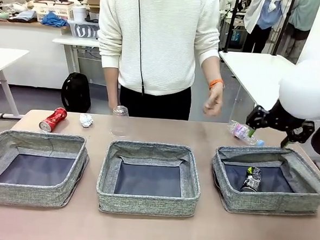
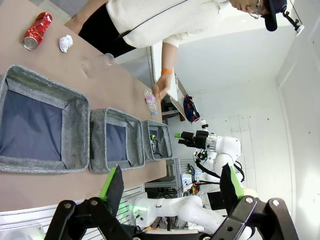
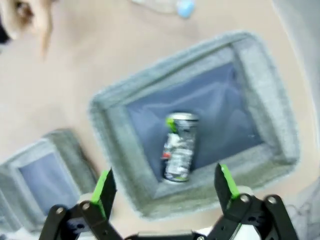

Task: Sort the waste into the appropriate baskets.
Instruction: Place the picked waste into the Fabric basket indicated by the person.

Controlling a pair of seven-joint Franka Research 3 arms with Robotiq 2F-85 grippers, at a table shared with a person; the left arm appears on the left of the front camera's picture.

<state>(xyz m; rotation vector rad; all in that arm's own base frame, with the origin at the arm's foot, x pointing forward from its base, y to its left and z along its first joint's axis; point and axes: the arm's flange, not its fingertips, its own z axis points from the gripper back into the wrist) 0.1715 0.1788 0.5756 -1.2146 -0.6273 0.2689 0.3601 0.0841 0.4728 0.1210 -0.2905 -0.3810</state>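
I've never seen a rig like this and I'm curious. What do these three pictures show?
Two robot arms sort litter at a table, facing a person. The front picture looks across from between the arms; the other two come from cameras on each wrist, so they look tilted. Three grey baskets sit in a row: left basket, middle basket and right basket, which holds a dark can. Behind them lie a red can, a paper ball, a clear cup and a bottle. The left gripper and right gripper are both open, holding nothing.
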